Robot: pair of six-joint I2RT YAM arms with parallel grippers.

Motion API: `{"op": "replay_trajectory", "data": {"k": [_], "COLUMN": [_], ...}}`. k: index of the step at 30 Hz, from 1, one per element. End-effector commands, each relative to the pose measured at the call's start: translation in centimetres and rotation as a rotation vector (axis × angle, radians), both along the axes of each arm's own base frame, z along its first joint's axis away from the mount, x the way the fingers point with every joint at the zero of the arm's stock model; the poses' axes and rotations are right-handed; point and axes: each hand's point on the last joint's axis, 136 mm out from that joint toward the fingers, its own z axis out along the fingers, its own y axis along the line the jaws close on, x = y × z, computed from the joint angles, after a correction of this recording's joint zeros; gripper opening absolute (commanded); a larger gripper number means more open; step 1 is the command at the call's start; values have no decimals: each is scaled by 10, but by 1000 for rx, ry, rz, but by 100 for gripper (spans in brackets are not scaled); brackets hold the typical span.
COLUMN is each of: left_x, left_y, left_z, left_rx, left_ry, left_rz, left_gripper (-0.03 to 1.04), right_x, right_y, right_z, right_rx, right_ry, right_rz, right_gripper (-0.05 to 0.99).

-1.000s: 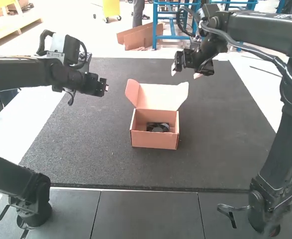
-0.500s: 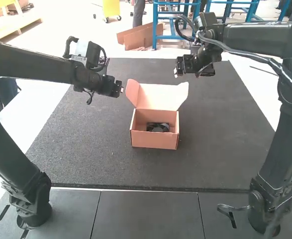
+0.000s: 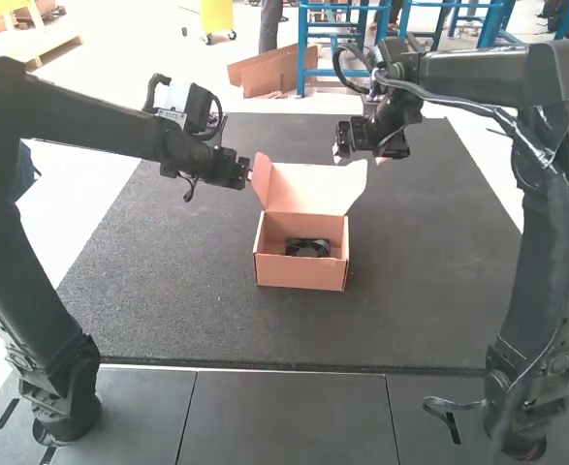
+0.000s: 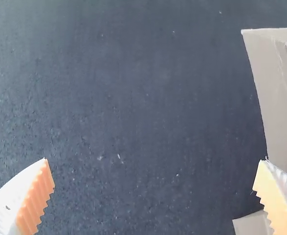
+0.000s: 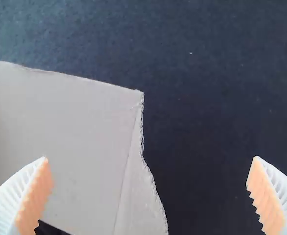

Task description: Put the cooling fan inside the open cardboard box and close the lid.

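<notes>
Cardboard, plain and brown, makes up the open box (image 3: 300, 263), which stands near the middle of the black mat (image 3: 168, 281). The cooling fan (image 3: 309, 248) lies inside it on the floor of the box. The lid (image 3: 308, 186) stands upright at the far wall, with a small side flap at each end.

The left gripper (image 3: 245, 174) hangs just beside the lid's left flap. In the left wrist view its jaws are spread wide and hold nothing. One orange pad (image 4: 273, 200) sits right at the edge of the lid (image 4: 275, 93); whether it touches the cardboard cannot be told. Bare mat (image 4: 133, 98) lies between the fingers.

The right gripper (image 3: 360, 153) is just above the lid's far right corner. Its jaws are also spread wide and hold nothing. In the right wrist view the lid's corner (image 5: 60, 147) lies between the fingers (image 5: 31, 196), closer to one of them, with mat (image 5: 221, 73) beyond.

The high view gives the fan and the whole box. The wrist views give the toothed orange pads and the lid's rough cut edge.
</notes>
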Motion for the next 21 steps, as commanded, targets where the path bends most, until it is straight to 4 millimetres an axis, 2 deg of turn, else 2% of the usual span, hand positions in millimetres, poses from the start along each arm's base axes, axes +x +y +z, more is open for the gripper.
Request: {"op": "replay_trajectory", "data": {"k": [1, 6, 17, 21], "left_x": [9, 11, 1, 0], "left_y": [-6, -11, -45, -47], "left_z": [17, 20, 23, 26], "left_rx": [-24, -36, -96, -106], "left_ry": [-43, -57, -48, -49], "left_rz": [1, -10, -99, -104], "left_gripper": [97, 97, 97, 97], "right_x": [10, 8, 1, 0], "right_y": [-5, -6, -4, -8], "right_z": [10, 7, 2, 0], "right_rx": [49, 59, 71, 71], "right_ry": [0, 24, 65, 78], "right_rz": [-33, -31, -19, -24], "right_gripper": [89, 85, 80, 71]}}
